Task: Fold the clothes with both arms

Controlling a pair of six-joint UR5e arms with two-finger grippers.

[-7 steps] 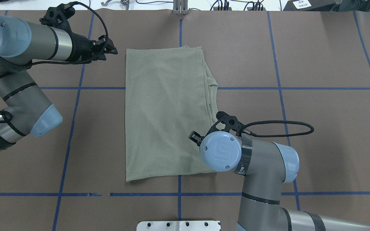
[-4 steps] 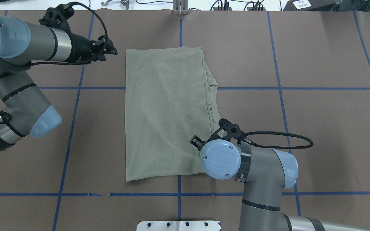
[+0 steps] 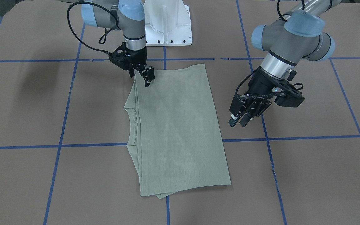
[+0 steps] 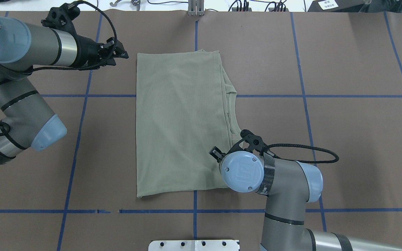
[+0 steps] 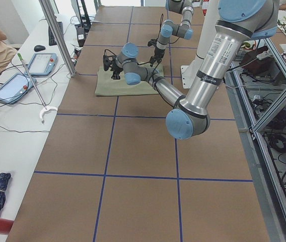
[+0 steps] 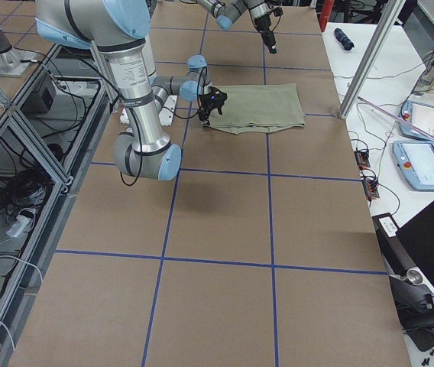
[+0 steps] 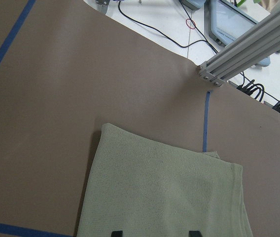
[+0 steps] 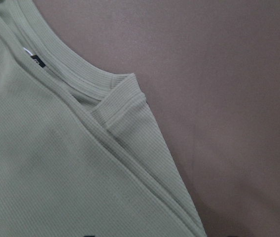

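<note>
Right tool stands with its jaws apart over the shirt, at the corner nearest the robot beside the collar; whether its fingertips touch the cloth cannot be told. The shirt lies flat, folded into a long rectangle, in the middle of the brown surface, with the collar on the edge toward the robot's right. The right wrist view shows the ribbed collar and a black neck label close up. The left tool, also with jaws apart, hangs over bare surface just beside the shirt's opposite long edge, near its far corner. Blue tape lines cross the surface, and a white pedestal base stands behind the shirt.
</note>
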